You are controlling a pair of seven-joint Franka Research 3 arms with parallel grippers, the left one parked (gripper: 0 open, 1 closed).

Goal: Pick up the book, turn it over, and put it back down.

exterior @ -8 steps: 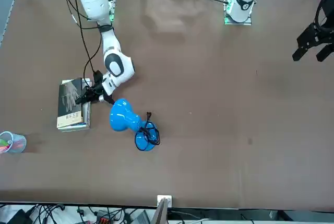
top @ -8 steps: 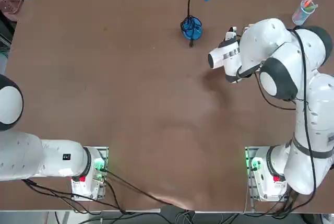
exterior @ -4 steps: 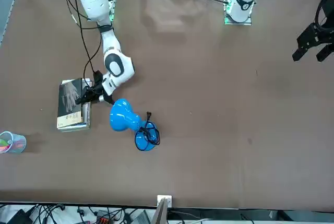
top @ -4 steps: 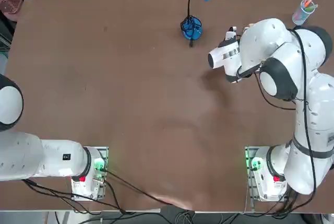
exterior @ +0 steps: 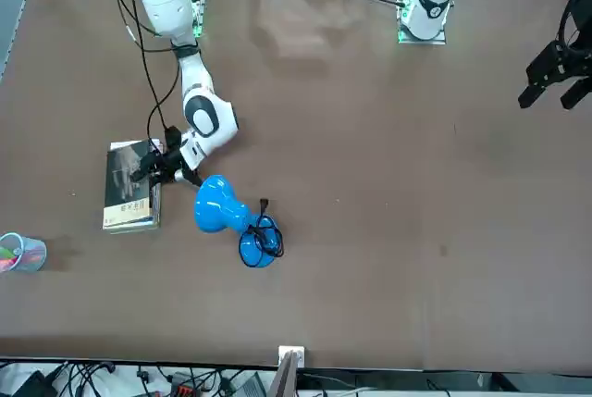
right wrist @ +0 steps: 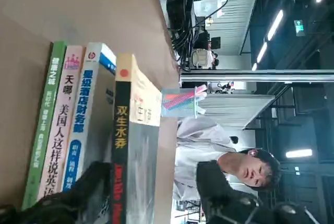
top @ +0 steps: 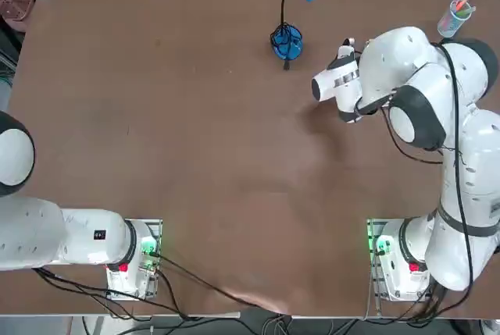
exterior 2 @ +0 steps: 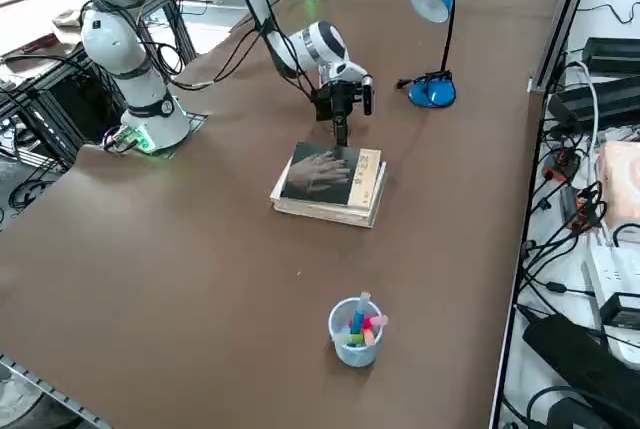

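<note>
Four books stacked near the table's [exterior 2: 200, 279] right edge, the black-covered book [exterior 2: 322, 171] with the hand picture on top. Right gripper [exterior 2: 340, 134] down at its spine edge, fingers [right wrist: 83, 195] straddling that top book, grip open. Thin, stiff, light, probably slick-covered; best pinched at the spine edge, clear of lower volumes.

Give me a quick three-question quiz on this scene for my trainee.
1. True or false: the book lies with its black cover facing up.
2. The book rests on: A) bare table, B) a stack of other books, C) the lamp's base.
3. Which stands closer to the right gripper, the blue lamp or the cup of pens?
Key: 1 true, the black cover shows; 2 B; 3 the blue lamp.
</note>
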